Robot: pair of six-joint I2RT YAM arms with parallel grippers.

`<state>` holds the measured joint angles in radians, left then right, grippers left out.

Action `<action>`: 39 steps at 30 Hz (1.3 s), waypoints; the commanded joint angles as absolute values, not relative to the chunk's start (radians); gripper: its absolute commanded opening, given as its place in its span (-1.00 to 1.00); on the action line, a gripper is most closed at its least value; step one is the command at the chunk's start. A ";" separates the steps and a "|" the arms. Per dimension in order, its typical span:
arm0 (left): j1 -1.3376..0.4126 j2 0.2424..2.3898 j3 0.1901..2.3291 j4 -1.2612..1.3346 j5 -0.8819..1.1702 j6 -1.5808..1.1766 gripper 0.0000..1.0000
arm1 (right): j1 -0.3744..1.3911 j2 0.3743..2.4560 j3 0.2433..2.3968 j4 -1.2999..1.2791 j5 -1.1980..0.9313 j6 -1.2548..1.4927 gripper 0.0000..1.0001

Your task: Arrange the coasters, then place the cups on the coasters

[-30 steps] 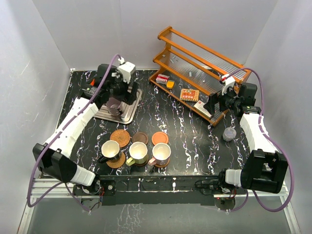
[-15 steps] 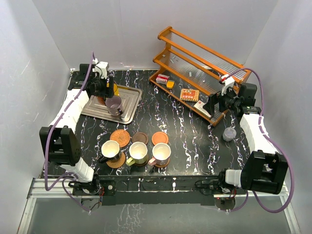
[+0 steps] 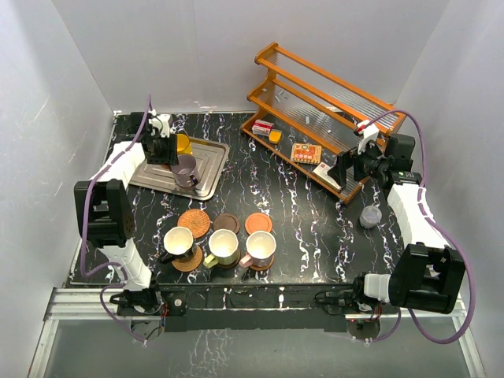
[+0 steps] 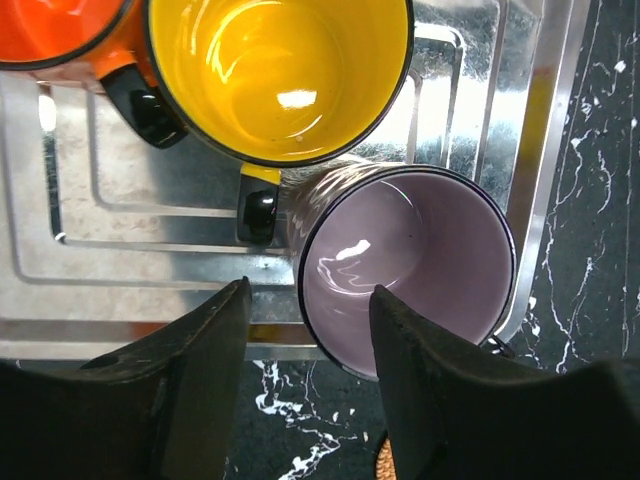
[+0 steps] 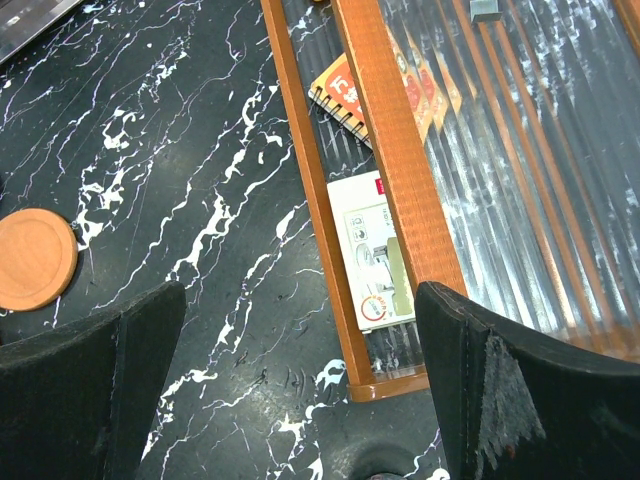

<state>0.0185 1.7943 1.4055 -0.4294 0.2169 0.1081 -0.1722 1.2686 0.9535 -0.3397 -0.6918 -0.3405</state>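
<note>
Three mugs stand in the ribbed steel tray [image 4: 120,270]; my left gripper [image 4: 312,320] straddles one wall of the lilac ceramic mug [image 4: 420,250] at the tray's corner, jaws half spread, pinching nothing yet, while my right gripper [image 5: 300,300] gapes empty. I should sink lower, pinch squarely and lift straight, clear of the glossy yellow mug [image 4: 270,60] just beside. The lilac mug stands mouth up, long axis vertical, dark handle pointing away from the yellow one.

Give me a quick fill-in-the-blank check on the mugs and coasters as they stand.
The left gripper straddles the rim of the ___ mug.
The yellow mug stands on the metal ___.
The coasters with no mug on them number ___.
The right gripper holds ___.
Missing words: lilac, tray, three, nothing.
</note>
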 commanded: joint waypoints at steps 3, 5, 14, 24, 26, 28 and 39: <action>0.021 1.852 1.427 -0.429 0.276 0.098 -0.14 | -0.176 1.268 0.989 -0.309 -0.711 -0.345 0.97; 0.021 1.861 1.427 -0.429 0.280 0.093 -0.20 | -0.176 1.270 0.989 -0.309 -0.714 -0.345 0.97; 0.020 1.879 1.414 -0.425 0.285 0.089 -0.44 | -0.176 1.272 0.986 -0.307 -0.716 -0.345 0.97; 0.021 1.865 1.446 -0.449 0.270 0.128 -0.87 | -0.176 1.273 0.986 -0.308 -0.718 -0.345 0.97; 0.020 1.859 1.458 -0.460 0.271 0.135 -0.95 | -0.177 1.272 0.985 -0.308 -0.718 -0.345 0.97; 0.020 1.848 1.465 -0.465 0.273 0.142 -1.00 | -0.176 1.273 0.986 -0.306 -0.719 -0.345 0.97; 0.011 1.742 1.512 -0.518 0.330 0.203 -1.00 | -0.177 1.277 0.986 -0.308 -0.726 -0.342 0.97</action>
<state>0.0177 1.8713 1.4380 -0.4915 0.2531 0.1757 -0.1722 1.2716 0.9535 -0.3386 -0.7078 -0.3405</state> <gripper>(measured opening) 0.093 0.983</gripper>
